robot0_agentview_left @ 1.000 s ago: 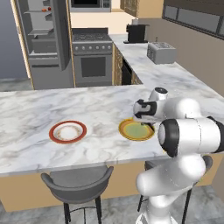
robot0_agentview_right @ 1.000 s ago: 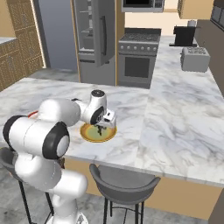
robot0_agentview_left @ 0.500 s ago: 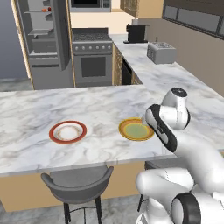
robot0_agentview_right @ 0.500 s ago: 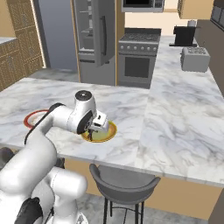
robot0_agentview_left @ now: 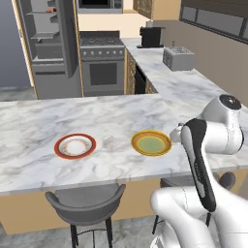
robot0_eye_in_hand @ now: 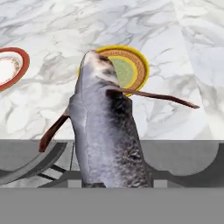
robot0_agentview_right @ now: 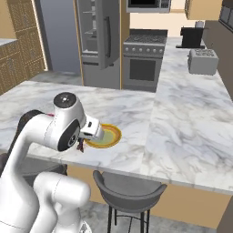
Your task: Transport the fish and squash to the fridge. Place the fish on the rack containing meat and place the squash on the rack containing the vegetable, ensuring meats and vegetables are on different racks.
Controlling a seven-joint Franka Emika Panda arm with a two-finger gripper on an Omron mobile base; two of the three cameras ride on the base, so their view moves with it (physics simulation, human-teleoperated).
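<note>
1 of 2 items is in hand, none delivered yet. The fish (robot0_eye_in_hand: 105, 131) is clamped in the gripper (robot0_agentview_right: 82, 144), lifted off the marble island counter (robot0_agentview_left: 106, 116) and hanging over the counter's near edge, just in front of the yellow plate (robot0_agentview_left: 151, 143). Fingertips are hidden behind the fish body in the hand view, so the grip is judged from the fish riding with the hand.

Containers:
- yellow plate, near the counter's front edge towards the right: green centre, nothing on it now.
- red-rimmed plate (robot0_agentview_left: 74, 146), front edge, left of the yellow one: pale centre, nothing on it that I can make out.
- fridge (robot0_agentview_left: 48, 46) stands open beyond the far side of the island, next to the oven range (robot0_agentview_left: 102, 63). Small red items sit on its upper shelves (too small to tell meat from vegetable here).

Left to do, by my read: drive to the fridge, set fish on the meat rack, then fetch the squash and rack it with the vegetable. Squash location: can't tell.
</note>
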